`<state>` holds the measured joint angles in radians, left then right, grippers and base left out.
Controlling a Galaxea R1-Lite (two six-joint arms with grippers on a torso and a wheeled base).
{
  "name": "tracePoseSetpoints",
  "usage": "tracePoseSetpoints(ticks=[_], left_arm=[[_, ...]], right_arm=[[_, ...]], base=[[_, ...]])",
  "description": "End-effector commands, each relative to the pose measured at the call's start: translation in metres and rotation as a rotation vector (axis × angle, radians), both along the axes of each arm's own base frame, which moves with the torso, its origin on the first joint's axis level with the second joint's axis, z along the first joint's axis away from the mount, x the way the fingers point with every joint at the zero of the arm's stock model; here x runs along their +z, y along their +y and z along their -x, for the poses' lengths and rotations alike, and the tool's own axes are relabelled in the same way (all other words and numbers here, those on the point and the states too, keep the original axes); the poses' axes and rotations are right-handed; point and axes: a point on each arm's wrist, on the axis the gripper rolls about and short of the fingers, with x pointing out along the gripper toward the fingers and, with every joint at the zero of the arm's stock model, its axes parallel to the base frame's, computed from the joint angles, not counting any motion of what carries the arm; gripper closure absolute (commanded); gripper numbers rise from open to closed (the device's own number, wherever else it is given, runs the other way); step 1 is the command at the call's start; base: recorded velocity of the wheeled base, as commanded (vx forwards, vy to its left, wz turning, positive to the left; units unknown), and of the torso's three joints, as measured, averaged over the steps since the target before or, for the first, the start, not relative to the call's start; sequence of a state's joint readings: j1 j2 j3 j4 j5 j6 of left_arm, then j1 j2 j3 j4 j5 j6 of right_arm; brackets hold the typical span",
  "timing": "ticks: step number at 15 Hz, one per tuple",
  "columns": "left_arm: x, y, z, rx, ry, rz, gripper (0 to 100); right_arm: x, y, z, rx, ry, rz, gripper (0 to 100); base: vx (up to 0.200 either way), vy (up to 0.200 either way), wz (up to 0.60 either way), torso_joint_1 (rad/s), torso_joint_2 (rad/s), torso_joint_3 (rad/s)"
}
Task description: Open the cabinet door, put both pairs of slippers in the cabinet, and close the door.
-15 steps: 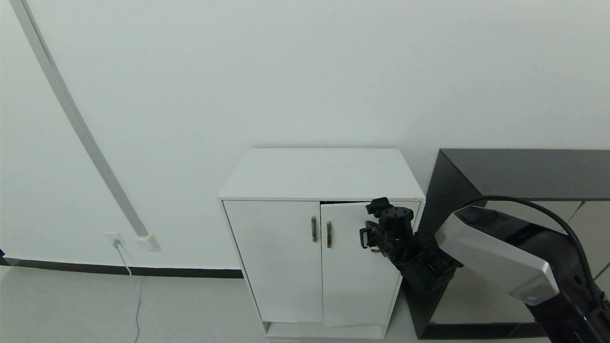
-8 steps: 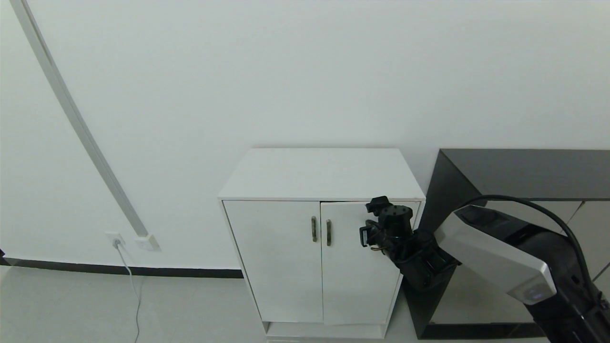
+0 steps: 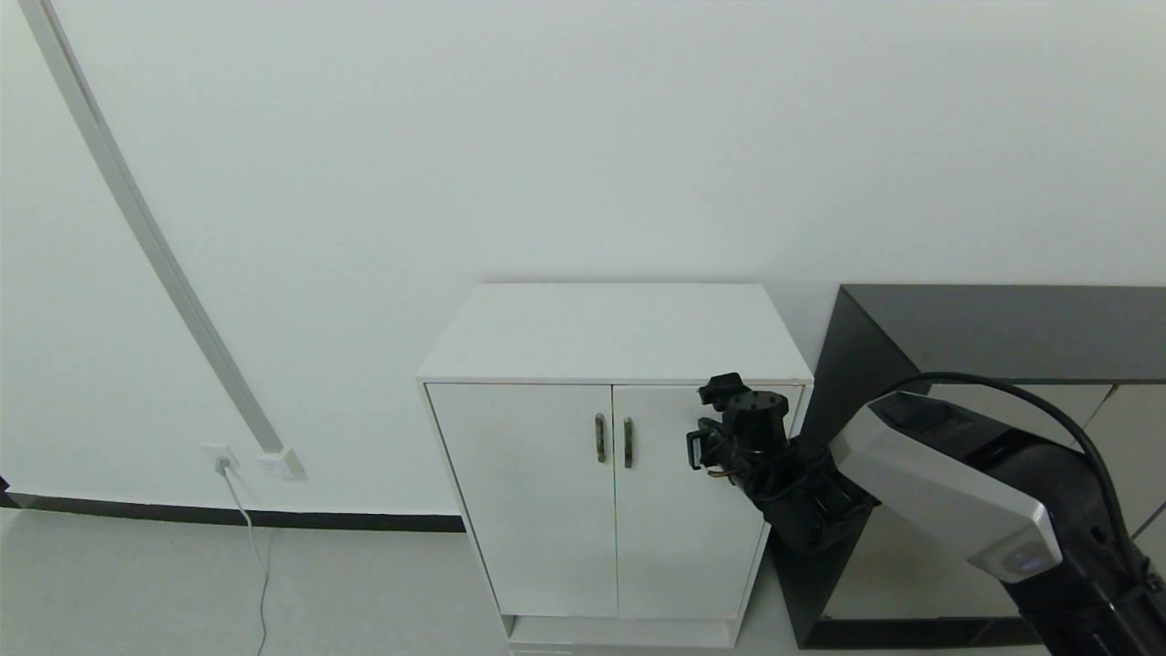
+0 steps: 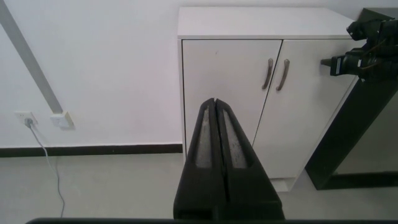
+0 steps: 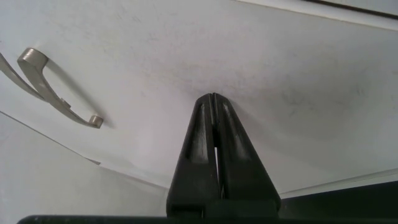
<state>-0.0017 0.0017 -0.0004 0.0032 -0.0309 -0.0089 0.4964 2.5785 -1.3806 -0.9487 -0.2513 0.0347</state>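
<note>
A white cabinet stands against the wall with both doors flush. The right door carries a curved metal handle, and the left door's handle is beside it. My right gripper is shut, its tips pressed against the upper part of the right door, to the side of the handle. My left gripper is shut on nothing and hangs well back from the cabinet, facing the left door.
A dark glossy cabinet stands directly right of the white one. On the left wall are a slanted conduit and a socket with a hanging cable. Bare grey floor lies left of the cabinet.
The right door was slightly ajar at its top edge and now sits flush. My right gripper moved forward against it.
</note>
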Motion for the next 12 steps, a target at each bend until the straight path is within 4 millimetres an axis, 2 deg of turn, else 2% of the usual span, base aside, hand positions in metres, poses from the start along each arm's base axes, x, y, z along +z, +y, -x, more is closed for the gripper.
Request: tracePoseSetpoints(ticks=[1, 12], left_arm=[[-0.0001, 0.0, 0.0, 0.0, 0.0, 0.0, 100], [0.0003, 0.0, 0.0001, 0.0, -0.001, 0.0, 100]], right_arm=[[-0.0015, 0.0005, -0.0003, 0.001, 0.001, 0.001, 100], [-0.005, 0.0015, -0.0022, 0.001, 0.0, 0.003, 100]], base=[[0.0, 0.0, 0.0, 0.0, 0.0, 0.0], [0.0, 0.0, 0.0, 0.0, 0.0, 0.0]])
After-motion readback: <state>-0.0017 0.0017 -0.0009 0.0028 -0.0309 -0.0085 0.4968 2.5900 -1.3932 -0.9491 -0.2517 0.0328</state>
